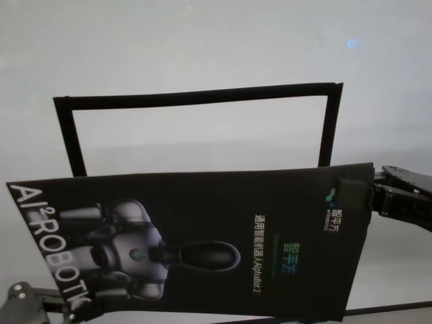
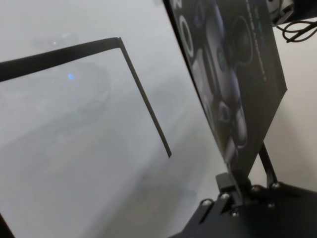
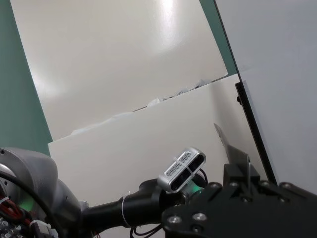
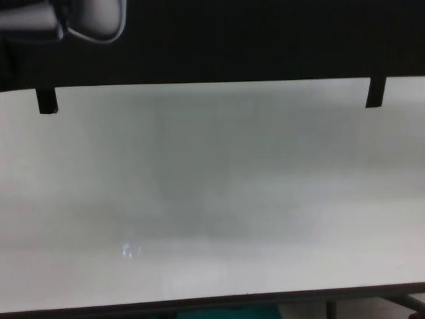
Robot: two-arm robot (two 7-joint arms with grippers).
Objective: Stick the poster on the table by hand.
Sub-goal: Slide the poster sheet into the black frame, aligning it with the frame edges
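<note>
Left gripper (image 1: 67,312) and right gripper (image 1: 358,192) both clamped, held apart.

One poster (image 1: 202,236), one table (image 1: 202,54), three tape strips (image 1: 196,96), two claws (image 1: 361,192).

The poster (image 1: 202,243) hangs above the near half of the table (image 1: 202,61), held at its edges by the left gripper (image 2: 237,191) and the right gripper (image 1: 358,196), and blocks access from above there. Beyond it, the white top lies open, crossed only by the flat tape outline (image 1: 196,98).
</note>
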